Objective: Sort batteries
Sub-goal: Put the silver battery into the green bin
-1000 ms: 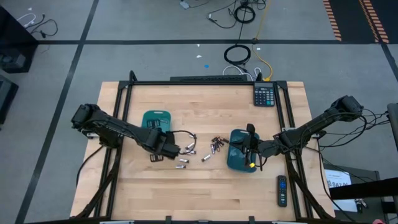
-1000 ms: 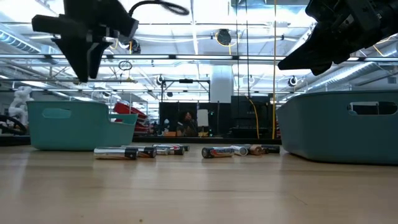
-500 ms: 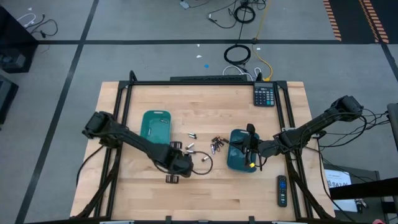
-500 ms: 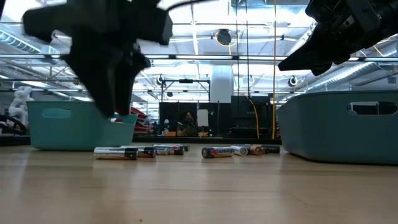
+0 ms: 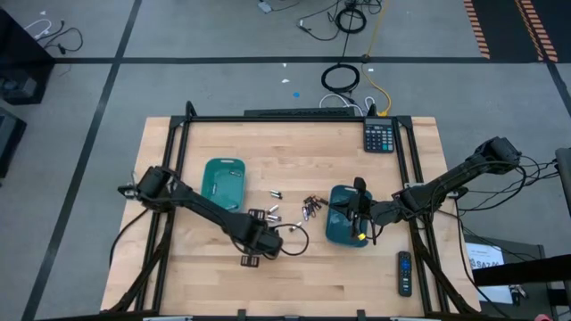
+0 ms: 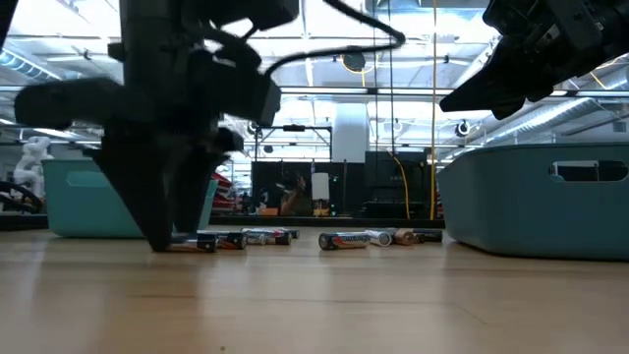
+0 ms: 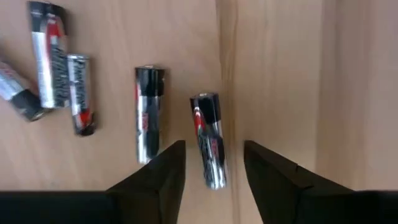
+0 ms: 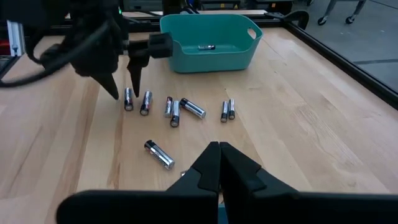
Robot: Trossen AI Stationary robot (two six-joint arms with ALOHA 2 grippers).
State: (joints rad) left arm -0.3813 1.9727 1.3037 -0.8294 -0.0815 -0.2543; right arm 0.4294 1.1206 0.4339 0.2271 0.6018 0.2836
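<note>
Reaching step: left gripper [image 7: 213, 167] down at the table, fingers apart, straddling one silvery battery [image 7: 208, 140]; nothing held. Next, presumably: close squarely, lift, carry to the left teal tray [image 5: 223, 178]. Crowding it: a neighbouring battery [image 7: 148, 113] just beside, more batteries [image 8: 174, 111] loose mid-table. Right gripper [image 8: 219, 163] pressed together, hovering over the right teal tray [image 5: 344, 228]. Calculator [image 5: 379, 136] and remote [image 5: 404, 272] well clear.

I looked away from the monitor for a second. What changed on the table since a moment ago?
The left gripper swung away from the left teal tray toward the table's front and dropped low, open fingers straddling a silvery battery, not yet gripped. The right gripper stayed shut over the right tray; the loose batteries did not move.
</note>
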